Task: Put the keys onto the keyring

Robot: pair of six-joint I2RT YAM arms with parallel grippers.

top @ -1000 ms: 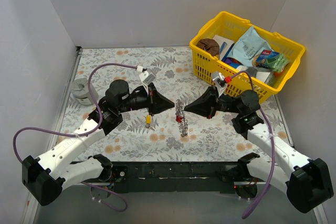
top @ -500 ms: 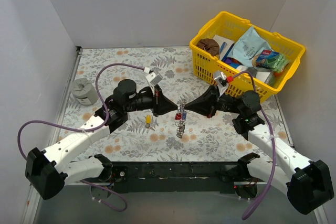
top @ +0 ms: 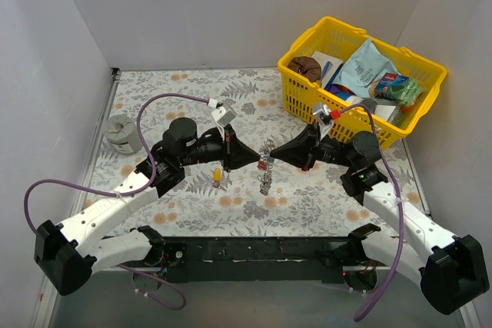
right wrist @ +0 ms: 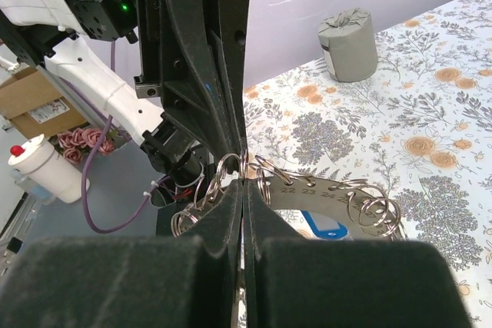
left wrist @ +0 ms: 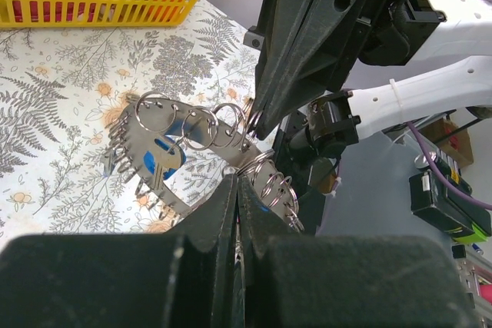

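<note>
The floral-patterned table (top: 177,90) carries a yellow basket (top: 300,97), a grey cylinder (top: 123,132) and, seemingly, a yellow key (top: 217,175).

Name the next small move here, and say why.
Probably open the left gripper and back it toward the yellow key. Both shut grippers pinch the keyring between them, the right gripper could likely hold it alone, and that key lies loose on the table.

Seen from the table's (top: 192,86) middle, the yellow basket (top: 304,97) blocks two o'clock, the grey cylinder (top: 121,130) stands at nine o'clock near the wall; open cloth lies toward twelve and six o'clock.
</note>
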